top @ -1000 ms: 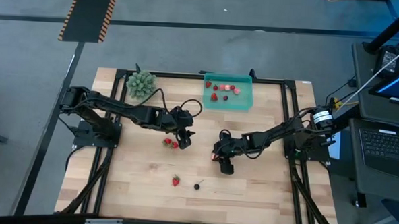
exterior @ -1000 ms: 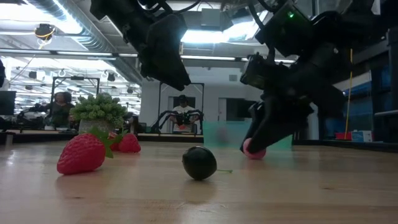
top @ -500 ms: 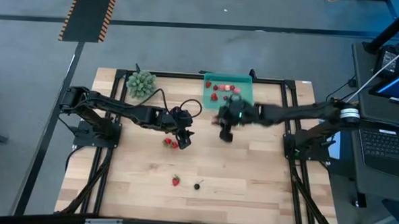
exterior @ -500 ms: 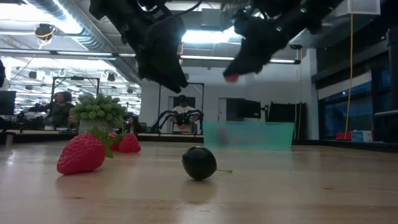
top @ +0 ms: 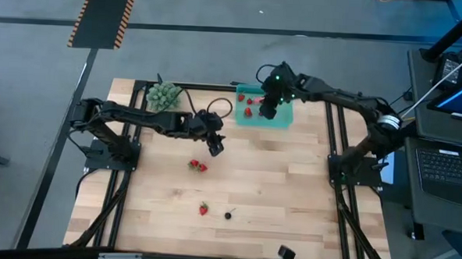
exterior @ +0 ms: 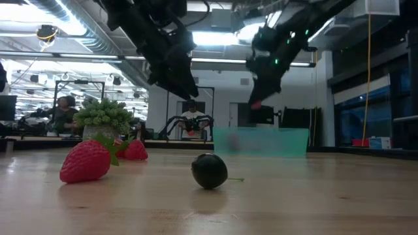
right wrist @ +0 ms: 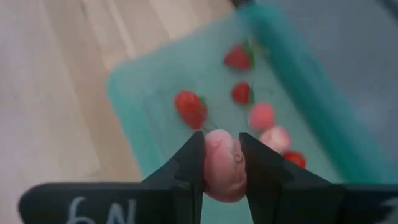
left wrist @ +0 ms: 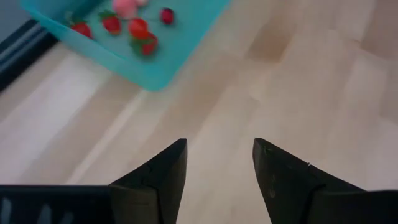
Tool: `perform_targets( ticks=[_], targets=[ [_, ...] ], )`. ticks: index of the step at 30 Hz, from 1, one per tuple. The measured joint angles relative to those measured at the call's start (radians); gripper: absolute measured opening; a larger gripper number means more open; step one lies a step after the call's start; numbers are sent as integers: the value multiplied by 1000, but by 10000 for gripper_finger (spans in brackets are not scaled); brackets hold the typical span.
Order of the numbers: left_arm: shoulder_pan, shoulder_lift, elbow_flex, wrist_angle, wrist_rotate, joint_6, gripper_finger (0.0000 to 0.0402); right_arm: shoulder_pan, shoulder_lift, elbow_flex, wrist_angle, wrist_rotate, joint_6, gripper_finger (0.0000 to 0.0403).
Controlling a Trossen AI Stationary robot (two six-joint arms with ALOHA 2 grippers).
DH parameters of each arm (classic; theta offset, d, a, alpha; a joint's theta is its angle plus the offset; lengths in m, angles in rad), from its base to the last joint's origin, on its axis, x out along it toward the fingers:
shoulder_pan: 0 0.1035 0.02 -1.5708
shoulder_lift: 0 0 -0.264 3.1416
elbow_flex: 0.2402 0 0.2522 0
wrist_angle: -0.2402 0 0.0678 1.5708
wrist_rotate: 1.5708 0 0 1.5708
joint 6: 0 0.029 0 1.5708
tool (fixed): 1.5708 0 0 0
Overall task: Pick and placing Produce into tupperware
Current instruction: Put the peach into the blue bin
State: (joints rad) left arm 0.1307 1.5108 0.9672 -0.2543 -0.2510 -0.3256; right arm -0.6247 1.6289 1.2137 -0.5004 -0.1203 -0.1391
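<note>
The tupperware is a shallow teal tray at the table's far edge, holding several red and pink produce pieces. My right gripper hangs above it, shut on a pink fruit piece, which also shows in the low view. My left gripper hovers open over bare wood near the table's middle. On the table lie two strawberries together, one strawberry and a dark berry. My right gripper pinches the pink fruit piece by its two opposite sides between the two fingers. The fingers slant down from above over the tray. The piece is lifted clear of the tray floor.
A bushy green leafy clump stands at the far left corner. A black frame rail runs along the table's far edge behind the tray. Bare wood lies between my left gripper and the tray.
My right gripper has lifted the pink piece off the table's middle and swung it up and toward the far edge, and now hangs over the tray. My left gripper has moved a little toward the far edge, away from the two strawberries.
</note>
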Motion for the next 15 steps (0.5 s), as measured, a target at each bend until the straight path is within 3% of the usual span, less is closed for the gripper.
perform_targets(
  ticks=[15],
  targets=[
    [112, 0, 0, 24, 10, 24, 176, -93, 240, 1, -11, -33, 47, 96]
  ],
)
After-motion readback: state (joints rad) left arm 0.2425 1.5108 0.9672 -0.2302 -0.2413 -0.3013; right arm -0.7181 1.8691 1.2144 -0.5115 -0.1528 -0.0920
